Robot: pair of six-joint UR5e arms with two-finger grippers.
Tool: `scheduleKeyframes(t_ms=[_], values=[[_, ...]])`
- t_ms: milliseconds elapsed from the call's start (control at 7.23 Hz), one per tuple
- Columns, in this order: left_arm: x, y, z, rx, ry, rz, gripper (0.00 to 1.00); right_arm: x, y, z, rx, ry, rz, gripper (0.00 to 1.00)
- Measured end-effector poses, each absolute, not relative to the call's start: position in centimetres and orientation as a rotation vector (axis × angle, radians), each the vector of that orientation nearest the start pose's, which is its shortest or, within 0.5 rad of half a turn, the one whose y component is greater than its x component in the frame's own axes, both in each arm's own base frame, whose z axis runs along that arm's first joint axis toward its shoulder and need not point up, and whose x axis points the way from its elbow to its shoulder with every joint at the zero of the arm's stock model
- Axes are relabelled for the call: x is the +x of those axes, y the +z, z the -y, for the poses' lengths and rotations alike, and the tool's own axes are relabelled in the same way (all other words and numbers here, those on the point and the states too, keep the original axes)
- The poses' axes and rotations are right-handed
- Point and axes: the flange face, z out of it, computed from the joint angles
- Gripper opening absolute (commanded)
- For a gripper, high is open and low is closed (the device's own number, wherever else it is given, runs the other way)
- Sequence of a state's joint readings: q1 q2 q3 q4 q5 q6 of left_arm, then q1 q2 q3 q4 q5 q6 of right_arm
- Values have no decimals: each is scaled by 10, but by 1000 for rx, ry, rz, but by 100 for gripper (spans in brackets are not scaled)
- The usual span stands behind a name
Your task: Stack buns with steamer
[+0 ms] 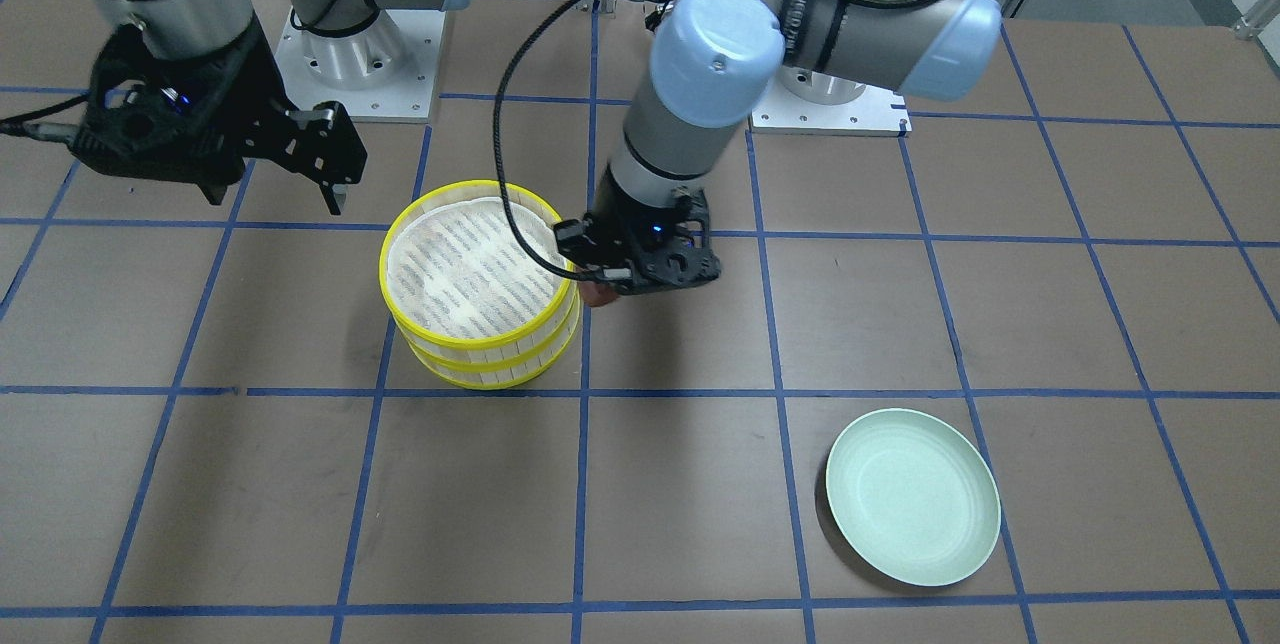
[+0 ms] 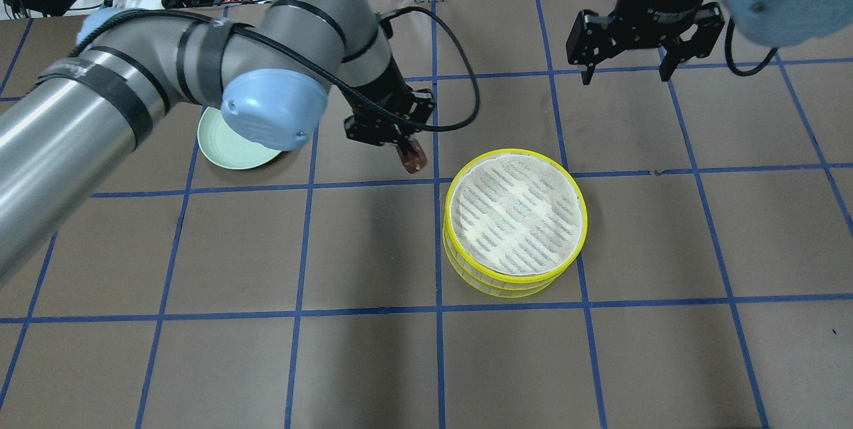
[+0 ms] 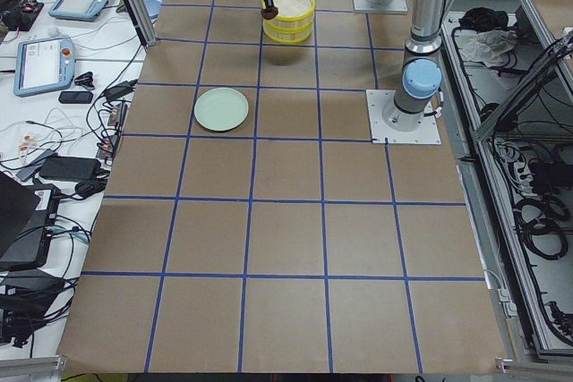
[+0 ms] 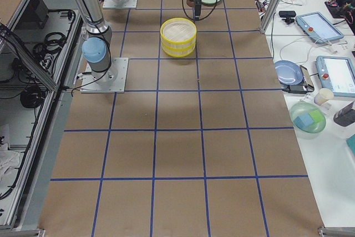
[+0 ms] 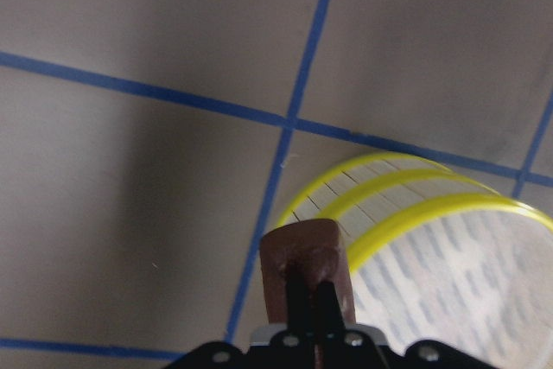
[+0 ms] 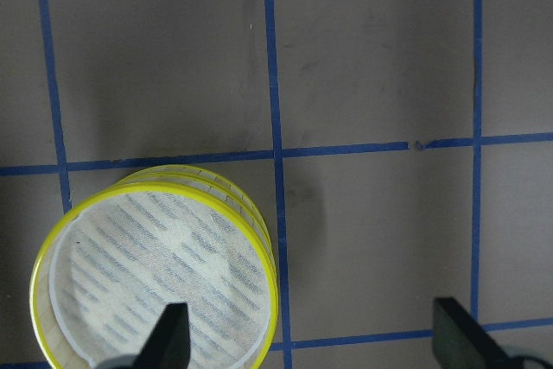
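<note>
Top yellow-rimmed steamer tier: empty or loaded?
Empty: top steamer tier shows only white slatted base; left tool holds the reddish-brown bun beside it.

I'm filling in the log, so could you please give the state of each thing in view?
steamer tiers: stacked, top tier empty.
reddish-brown bun: held aloft beside the stack.
left gripper: shut on the reddish-brown bun.
right gripper: open, empty.
green plate: empty.

No legible text; white lettering on black cable strap (image 1: 803, 12) too blurred.
</note>
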State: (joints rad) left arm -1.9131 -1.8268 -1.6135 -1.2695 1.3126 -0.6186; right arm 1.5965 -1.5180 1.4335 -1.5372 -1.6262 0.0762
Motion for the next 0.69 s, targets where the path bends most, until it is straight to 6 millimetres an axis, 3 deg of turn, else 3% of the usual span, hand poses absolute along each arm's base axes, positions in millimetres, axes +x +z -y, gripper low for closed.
scheduleKeyframes(t_ms=[138, 277, 415, 553, 691], values=[[-385, 354, 468, -524, 304, -3364, 0, 141, 552, 506, 88, -121, -3189, 100], [-411, 339, 449, -572, 390, -3394, 29, 141, 565, 500, 94, -143, -3186, 100], [-422, 326, 439, -596, 436, -3420, 79, 141, 567, 497, 98, -146, -3184, 100], [-426, 319, 435, -605, 444, -3435, 100, 141, 565, 496, 98, -149, -3183, 100], [-426, 318, 435, -609, 437, -3443, 100, 142, 564, 496, 97, -163, -3182, 100]])
